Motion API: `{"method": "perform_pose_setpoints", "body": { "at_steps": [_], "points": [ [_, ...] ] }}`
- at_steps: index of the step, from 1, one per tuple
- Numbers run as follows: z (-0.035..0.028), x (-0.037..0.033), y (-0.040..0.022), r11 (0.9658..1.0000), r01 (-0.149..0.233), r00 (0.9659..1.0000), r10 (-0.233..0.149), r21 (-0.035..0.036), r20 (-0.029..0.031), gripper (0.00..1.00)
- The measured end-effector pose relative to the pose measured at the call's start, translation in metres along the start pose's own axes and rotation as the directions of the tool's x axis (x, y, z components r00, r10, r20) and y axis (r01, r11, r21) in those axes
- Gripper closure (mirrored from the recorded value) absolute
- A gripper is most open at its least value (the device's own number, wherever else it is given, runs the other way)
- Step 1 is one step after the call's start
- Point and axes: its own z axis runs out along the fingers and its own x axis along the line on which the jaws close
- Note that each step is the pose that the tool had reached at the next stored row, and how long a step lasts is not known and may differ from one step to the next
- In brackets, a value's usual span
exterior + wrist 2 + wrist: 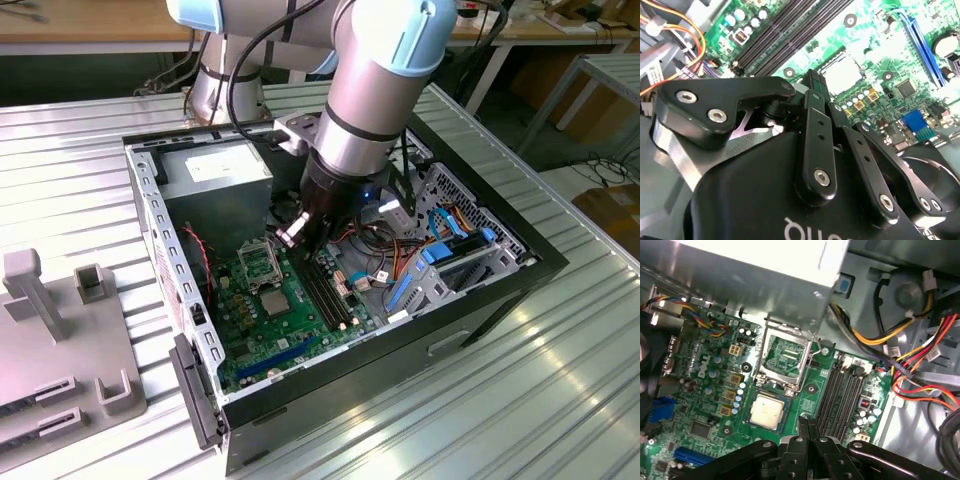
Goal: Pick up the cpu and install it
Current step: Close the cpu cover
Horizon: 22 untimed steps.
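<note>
The claw (807, 426), fingers pressed together and empty, hangs over the board (812, 387) near the cpu (767, 410), which lies flat in the socket (782, 357). Lowered shut, it could strike the chip or the slots (840, 395). Farther off, the cables (920, 360) might snag the arm.

On my feed the cpu (767, 411) shows a dull, silvery metal face, and the circuit board (810, 375) is glossy green. The end effector (807, 424) is matt black with bright metal screws. The surface (560, 400) is ribbed metal with a soft sheen.
</note>
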Motion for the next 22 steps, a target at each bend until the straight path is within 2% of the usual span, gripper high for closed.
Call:
{"method": "perform_pose_setpoints", "body": {
  "at_steps": [3, 5, 8, 10, 11, 12, 13, 14, 15, 17, 18, 19, 20, 22],
  "points": [
    [0.0001, -0.0003, 0.0004, 0.9988, 0.049, 0.9988, -0.049, 0.0036, -0.0013, 0.89],
    [0.0001, -0.0003, 0.0004, 0.9961, 0.088, 0.9962, -0.088, 0.0065, -0.0027, 0.89],
    [0.0003, -0.0003, 0.0004, 0.9893, 0.146, 0.9893, -0.146, 0.0106, -0.0047, 0.89],
    [0.0005, -0.0003, 0.0004, 0.9832, 0.182, 0.9833, -0.182, 0.0132, -0.0062, 0.89],
    [0.0009, -0.0003, 0.0004, 0.9768, 0.214, 0.9769, -0.214, 0.0154, -0.0075, 0.89],
    [0.0013, -0.0004, 0.0004, 0.9684, 0.249, 0.9686, -0.249, 0.0177, -0.009, 0.89],
    [0.0019, -0.0004, 0.0004, 0.9567, 0.29, 0.9569, -0.29, 0.0205, -0.0109, 0.89],
    [0.0022, -0.0004, 0.0004, 0.9486, 0.316, 0.9488, -0.316, 0.0222, -0.0123, 0.89],
    [0.0024, -0.0004, 0.0004, 0.9425, 0.333, 0.9428, -0.333, 0.0233, -0.0132, 0.89],
    [0.0031, -0.0005, 0.0004, 0.921, 0.389, 0.9214, -0.388, 0.0269, -0.0164, 0.89],
    [0.0034, -0.0005, 0.0003, 0.9137, 0.405, 0.9141, -0.405, 0.0279, -0.0173, 0.89],
    [0.0039, -0.0005, 0.0003, 0.9013, 0.432, 0.9018, -0.432, 0.0296, -0.0189, 0.89],
    [0.0042, -0.0006, 0.0003, 0.8914, 0.452, 0.8919, -0.452, 0.0308, -0.0202, 0.89],
    [0.0049, -0.0006, 0.0003, 0.8735, 0.486, 0.8741, -0.485, 0.0328, -0.0224, 0.89]
  ]
}}
